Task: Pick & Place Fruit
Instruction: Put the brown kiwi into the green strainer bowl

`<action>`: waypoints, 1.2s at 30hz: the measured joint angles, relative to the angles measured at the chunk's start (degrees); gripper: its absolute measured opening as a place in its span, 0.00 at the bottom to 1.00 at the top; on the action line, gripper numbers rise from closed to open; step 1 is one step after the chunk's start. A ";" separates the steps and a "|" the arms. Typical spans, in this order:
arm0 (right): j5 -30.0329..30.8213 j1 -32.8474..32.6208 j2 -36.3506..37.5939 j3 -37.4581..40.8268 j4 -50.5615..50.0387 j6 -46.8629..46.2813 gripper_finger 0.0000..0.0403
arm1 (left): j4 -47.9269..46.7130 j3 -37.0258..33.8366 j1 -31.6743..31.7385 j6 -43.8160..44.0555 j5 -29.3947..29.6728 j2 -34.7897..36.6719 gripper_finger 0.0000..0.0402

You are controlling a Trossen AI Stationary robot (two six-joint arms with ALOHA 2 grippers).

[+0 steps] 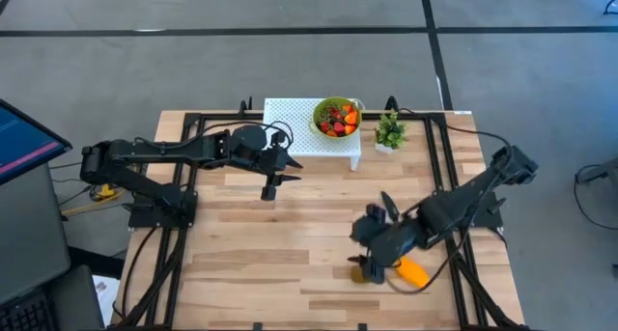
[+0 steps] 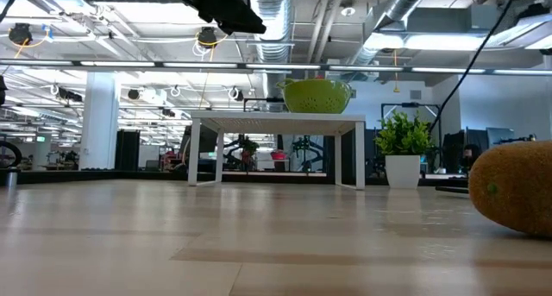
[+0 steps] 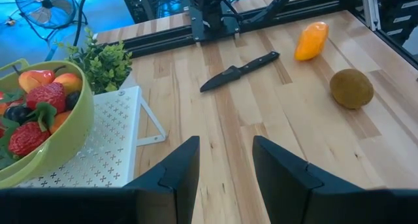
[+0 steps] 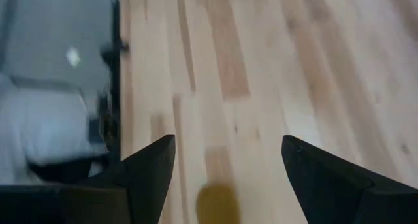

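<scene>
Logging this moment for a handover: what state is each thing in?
Green bowl: upright on the white stand, full of fruit.
Mango: lying loose on the table.
Kiwi: lying loose, apart from the mango.
Knife: lying flat.
Potted plant: upright.
Left claw: open, empty.
Right claw: open, empty, above the table.

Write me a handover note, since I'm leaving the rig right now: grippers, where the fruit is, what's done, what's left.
Left gripper: open, empty, raised over the table near the white rack.
Right gripper: open, empty, raised over the front right of the table, above the kiwi.
Green bowl on the rack already holds strawberries and other small fruit.
Left to move: the kiwi and the orange mango beside it, both on the table.
Black knife and potted plant are not part of the job.
</scene>
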State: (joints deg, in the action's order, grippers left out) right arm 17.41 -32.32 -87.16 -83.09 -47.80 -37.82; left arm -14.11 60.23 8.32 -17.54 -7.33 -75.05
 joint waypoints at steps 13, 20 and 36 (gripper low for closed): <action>-10.10 -3.70 -14.33 0.12 -4.64 0.72 0.68 | 0.51 0.01 0.00 0.00 0.00 0.00 0.34; -14.31 -3.02 -18.46 0.16 -6.33 1.25 0.68 | 0.50 0.00 0.00 0.00 0.00 0.00 0.34; -20.35 -1.20 -25.76 0.14 -7.89 4.85 0.69 | 0.48 0.02 0.00 -0.17 -0.02 0.00 0.34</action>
State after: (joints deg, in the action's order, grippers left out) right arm -2.93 -33.51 -112.92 -82.95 -55.70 -32.97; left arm -13.63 60.25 8.32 -17.71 -7.35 -75.05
